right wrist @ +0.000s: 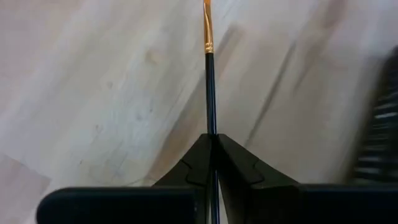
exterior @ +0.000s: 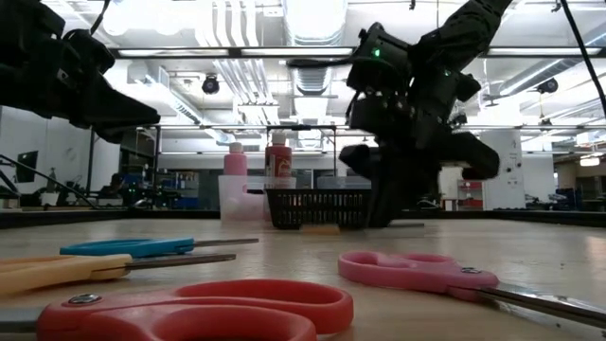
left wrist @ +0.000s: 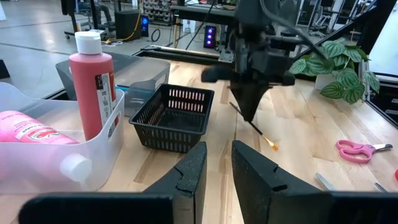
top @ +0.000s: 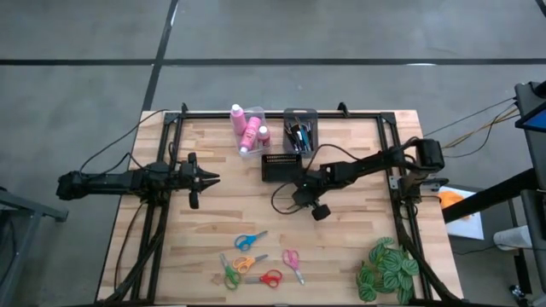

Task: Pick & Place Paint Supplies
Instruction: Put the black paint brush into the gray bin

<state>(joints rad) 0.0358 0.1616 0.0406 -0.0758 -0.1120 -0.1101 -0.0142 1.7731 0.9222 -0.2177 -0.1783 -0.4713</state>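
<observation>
The right gripper (right wrist: 213,144) was clenched on a thin black paintbrush (right wrist: 210,87), its fingers pinched tight around the handle while the gold ferrule and orange tip pointed away over the bare wood. In the overhead picture that gripper (top: 299,193) sat near the table's centre, just toward six o'clock from the empty black mesh basket (top: 279,167). The left gripper (top: 213,179), at nine o'clock of the basket, hovered apart from everything with a narrow gap between its fingers, grasping nothing. Pink bottles (top: 248,128) stood in a clear bin (top: 253,152) at twelve o'clock. Five scissors (top: 258,261) lay scattered toward six o'clock.
</observation>
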